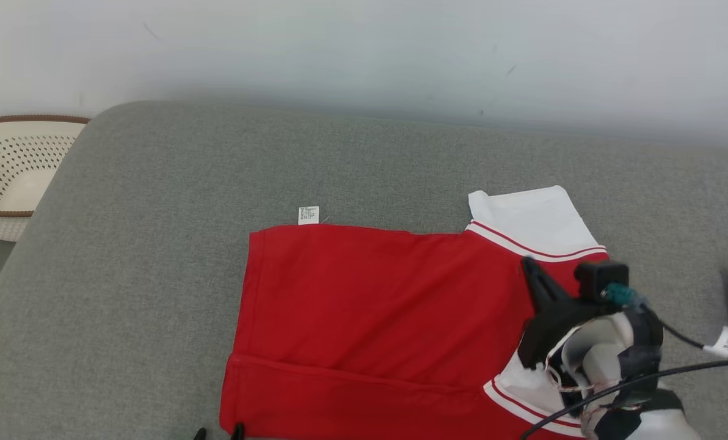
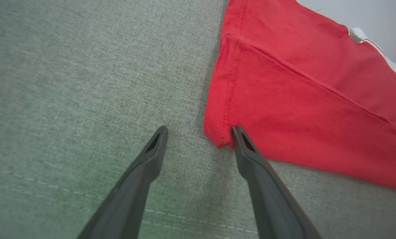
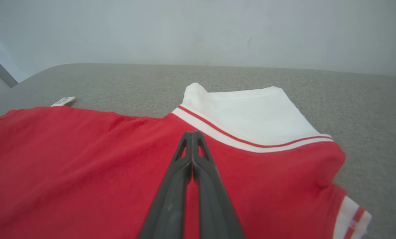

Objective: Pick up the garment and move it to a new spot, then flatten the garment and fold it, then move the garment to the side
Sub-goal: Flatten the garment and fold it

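Grey bed by a white wall. The shirt lies flat at the bed's front edge. The left gripper, spread wide, waits at the shirt's corner. The right gripper, clenched and empty, is near the collar. It is best to pinch the whole corner, then fold slowly.

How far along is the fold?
Done: the garment lies flat on the grey cushion, its near edge already folded over along a crease. In hand: the open left end effector is at the hem corner; the shut right end effector sits over the fabric near the collar. Left: further folds, then moving it aside.
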`<state>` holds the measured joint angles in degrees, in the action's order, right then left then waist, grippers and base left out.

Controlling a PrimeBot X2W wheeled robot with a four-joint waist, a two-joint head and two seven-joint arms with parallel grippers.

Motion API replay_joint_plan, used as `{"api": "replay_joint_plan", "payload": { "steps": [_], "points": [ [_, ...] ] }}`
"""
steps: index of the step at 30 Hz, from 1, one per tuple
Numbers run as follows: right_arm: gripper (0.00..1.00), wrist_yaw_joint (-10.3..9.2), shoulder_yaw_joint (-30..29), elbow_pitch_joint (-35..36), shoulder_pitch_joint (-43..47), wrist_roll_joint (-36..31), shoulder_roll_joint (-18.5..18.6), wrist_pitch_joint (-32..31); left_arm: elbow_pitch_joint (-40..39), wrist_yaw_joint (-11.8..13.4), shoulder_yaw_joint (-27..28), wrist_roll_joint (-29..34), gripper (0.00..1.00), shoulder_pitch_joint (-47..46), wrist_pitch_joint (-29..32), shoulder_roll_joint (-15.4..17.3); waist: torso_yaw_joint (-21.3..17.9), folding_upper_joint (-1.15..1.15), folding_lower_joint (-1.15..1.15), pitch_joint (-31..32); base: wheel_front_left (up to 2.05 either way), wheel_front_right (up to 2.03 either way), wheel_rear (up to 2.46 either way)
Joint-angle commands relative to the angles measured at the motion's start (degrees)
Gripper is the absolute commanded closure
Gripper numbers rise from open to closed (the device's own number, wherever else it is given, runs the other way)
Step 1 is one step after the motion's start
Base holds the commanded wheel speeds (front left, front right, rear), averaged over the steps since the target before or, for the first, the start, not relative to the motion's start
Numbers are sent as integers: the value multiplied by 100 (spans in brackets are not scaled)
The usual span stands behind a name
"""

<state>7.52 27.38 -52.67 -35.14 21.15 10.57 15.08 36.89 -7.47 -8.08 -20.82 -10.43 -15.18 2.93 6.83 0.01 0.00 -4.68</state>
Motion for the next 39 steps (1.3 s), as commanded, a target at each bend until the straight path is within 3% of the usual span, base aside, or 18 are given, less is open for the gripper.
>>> {"api": "replay_joint_plan", "payload": {
  "steps": [1, 9, 23, 37, 38, 39],
  "points": [
    [100, -6, -82, 48, -77, -8, 6, 4, 23, -3, -36, -18, 0, -4, 7, -3, 8, -1, 0, -3, 0, 0, 0],
    [100, -6, -698, 699, 119, -276, -45, 4, -4, -3, -71, -36, 0, 127, 6, -3, -28, -1, 0, 126, 0, 0, 0],
    [100, -6, -841, 1607, 1450, -238, 3, 3, -379, -2, 394, 154, 0, 570, 3, 1, -630, -1, 0, 616, 0, 0, 0],
    [100, -6, -901, 1832, 2312, -184, -44, 3, -542, -2, 489, 284, 0, 739, 3, 0, -690, -1, 0, 688, 0, 0, 0],
    [95, -6, -880, 1810, 2332, -176, -56, 3, -548, -2, 487, 290, 0, 732, 3, 0, -677, -1, 0, 684, 0, 0, 0],
    [57, -6, -858, 1790, 2356, -198, -73, 4, -550, -2, 477, 289, 0, 728, 3, 0, -659, -1, 0, 679, 0, 0, 0]
  ]
}}
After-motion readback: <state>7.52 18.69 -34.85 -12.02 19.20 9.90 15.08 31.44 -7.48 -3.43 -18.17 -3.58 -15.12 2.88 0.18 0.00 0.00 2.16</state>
